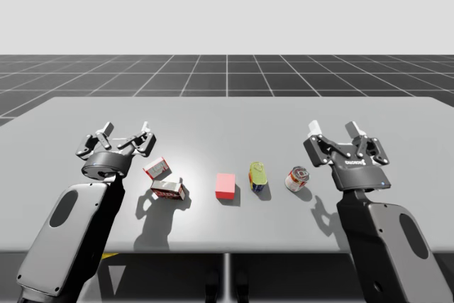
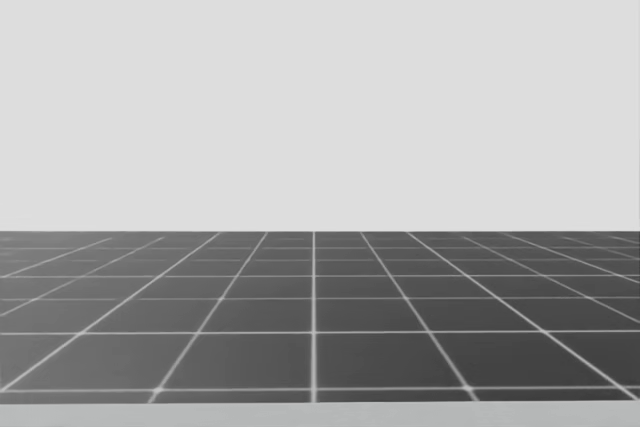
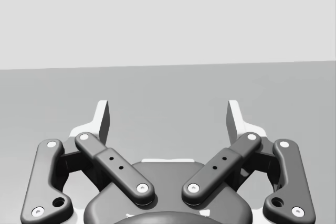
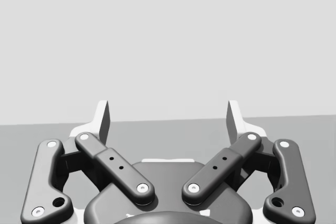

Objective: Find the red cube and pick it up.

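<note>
The red cube rests on the grey table near the front middle, between my two arms. My left gripper hovers open at the left, well apart from the cube, fingers spread with nothing between them. On the right, my right gripper is open too, also holding nothing. Both wrist views look out over bare table surface ahead of the fingers.
Two red-and-white boxes lie just right of my left arm. A yellow-and-blue container and a small can stand right of the cube. The head view looks out over the dark grid floor.
</note>
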`<action>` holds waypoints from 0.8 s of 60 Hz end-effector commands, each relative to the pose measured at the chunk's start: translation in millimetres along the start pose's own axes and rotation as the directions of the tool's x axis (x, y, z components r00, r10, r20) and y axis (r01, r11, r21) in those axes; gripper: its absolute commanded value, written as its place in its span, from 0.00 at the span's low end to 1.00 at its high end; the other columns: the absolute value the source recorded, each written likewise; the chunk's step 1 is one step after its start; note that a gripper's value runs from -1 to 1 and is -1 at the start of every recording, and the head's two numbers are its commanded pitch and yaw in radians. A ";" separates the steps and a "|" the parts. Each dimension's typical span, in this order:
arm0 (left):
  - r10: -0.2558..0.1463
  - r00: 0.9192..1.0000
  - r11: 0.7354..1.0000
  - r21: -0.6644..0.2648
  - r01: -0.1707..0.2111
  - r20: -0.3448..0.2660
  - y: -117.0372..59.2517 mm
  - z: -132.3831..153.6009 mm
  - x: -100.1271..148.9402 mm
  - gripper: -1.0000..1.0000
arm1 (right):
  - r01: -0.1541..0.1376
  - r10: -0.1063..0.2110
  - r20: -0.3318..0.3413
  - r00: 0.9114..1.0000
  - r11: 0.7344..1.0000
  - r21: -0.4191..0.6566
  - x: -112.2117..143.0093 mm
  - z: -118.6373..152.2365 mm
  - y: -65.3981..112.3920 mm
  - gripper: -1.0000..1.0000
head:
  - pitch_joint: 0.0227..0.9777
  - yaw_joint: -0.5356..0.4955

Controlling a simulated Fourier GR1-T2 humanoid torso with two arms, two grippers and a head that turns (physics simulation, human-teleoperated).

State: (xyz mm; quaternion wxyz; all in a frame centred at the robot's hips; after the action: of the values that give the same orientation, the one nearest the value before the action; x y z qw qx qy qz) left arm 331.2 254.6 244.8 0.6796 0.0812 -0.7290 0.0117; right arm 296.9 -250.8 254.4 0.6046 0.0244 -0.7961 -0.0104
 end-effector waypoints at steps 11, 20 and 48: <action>0.000 1.000 1.000 0.000 0.000 0.000 -0.2 0.3 0.1 0.00 | -0.012 0.012 -0.003 1.000 1.000 0.012 3.4 1.8 1.3 0.00 | 0.09 0.50; -0.001 1.000 1.000 0.000 0.001 0.001 -0.3 0.5 0.1 0.00 | -0.019 0.019 -0.003 1.000 1.000 -0.006 3.7 1.2 1.4 0.00 | 0.23 0.50; -0.004 1.000 1.000 -0.005 0.004 0.002 0.6 -0.4 -0.4 0.00 | -0.052 0.052 -0.008 0.999 0.999 0.007 1.7 1.4 1.1 0.00 | 0.68 0.49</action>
State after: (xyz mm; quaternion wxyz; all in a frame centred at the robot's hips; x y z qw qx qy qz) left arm 331.4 255.2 244.5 0.6791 0.0817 -0.7294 0.0093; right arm 295.2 -249.8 256.3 0.6072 0.0070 -0.7945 0.0045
